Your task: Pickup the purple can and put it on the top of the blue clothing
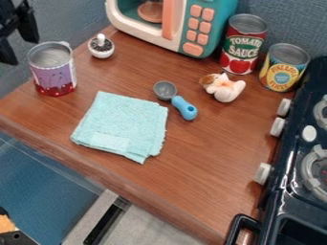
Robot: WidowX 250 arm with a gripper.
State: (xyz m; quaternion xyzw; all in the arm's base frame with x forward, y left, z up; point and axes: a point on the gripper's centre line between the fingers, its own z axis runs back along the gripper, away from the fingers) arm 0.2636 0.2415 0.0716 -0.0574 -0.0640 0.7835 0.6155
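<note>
Camera view: purple can (53, 74) upright on the surface (204, 162); blue cloth (123, 122) flat, below and right of the can; claw (18, 42), released, above and left of it.

A brown wooden tabletop (211, 153) holds a folded light-blue cloth (121, 122), purple can (52, 74), small knobbed ornament (101, 46), toy microwave (172, 31), red can (241, 48), yellow can (283, 69), white figurine (224, 89) and blue-handled grey scoop (165, 90).
</note>
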